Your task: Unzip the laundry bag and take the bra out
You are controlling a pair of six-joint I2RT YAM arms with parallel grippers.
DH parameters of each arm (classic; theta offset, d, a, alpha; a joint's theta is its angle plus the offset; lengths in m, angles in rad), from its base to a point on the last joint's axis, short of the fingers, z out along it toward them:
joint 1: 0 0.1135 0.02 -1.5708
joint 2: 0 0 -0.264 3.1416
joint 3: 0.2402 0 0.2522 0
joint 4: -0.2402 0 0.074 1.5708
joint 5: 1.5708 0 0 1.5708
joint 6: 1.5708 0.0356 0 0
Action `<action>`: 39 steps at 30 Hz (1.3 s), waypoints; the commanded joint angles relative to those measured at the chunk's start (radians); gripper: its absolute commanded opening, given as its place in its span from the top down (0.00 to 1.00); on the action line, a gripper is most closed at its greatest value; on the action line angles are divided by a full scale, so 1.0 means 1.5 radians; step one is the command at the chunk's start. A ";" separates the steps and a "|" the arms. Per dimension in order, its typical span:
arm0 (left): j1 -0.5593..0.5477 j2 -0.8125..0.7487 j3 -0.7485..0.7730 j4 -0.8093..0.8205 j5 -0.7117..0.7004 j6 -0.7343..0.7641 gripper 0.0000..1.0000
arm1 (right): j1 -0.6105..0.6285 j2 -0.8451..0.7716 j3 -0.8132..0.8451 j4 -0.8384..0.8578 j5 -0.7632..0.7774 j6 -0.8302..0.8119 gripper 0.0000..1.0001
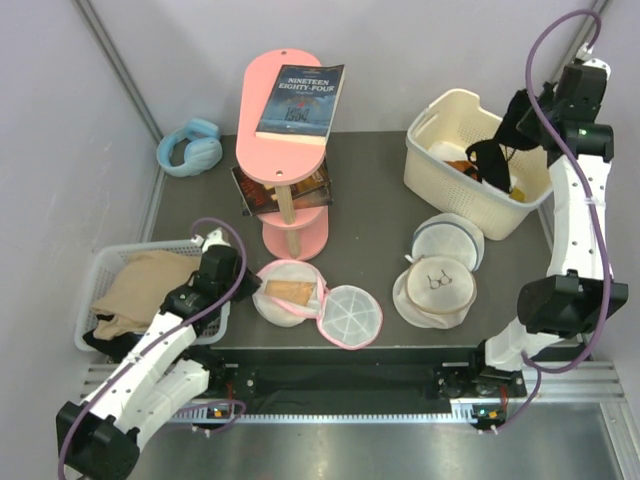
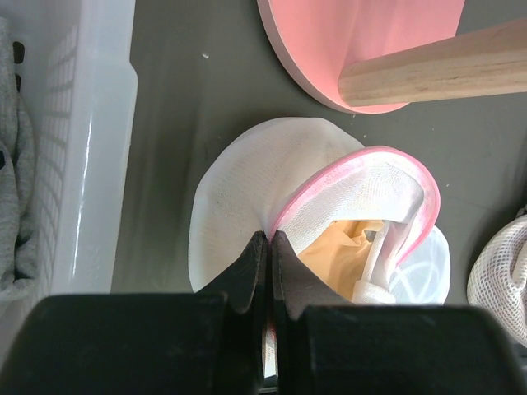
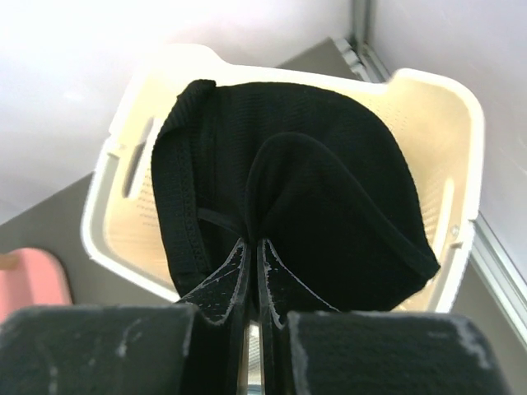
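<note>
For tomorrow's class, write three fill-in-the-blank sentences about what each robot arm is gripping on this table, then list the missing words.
1. The left pincer is shut on the ____ rim of the round white mesh laundry bag.
2. Inside that unzipped bag lies a soft ____ bra.
3. The right pincer holds a ____ fabric garment above the cream plastic basket.
Missing words: pink; beige; black.

Laundry bag: white mesh, pink trim. Bra inside: beige, plain. Garment: black, fine knit texture. Basket: cream. Stand: pink, pale wood post. Book: dark blue cover, white lettering. Headphones: light blue. Bench: dark grey.
</note>
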 commanded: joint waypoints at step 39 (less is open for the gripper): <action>0.003 -0.033 -0.012 -0.017 0.055 0.026 1.00 | 0.773 -0.033 -0.412 0.261 -0.120 0.319 0.09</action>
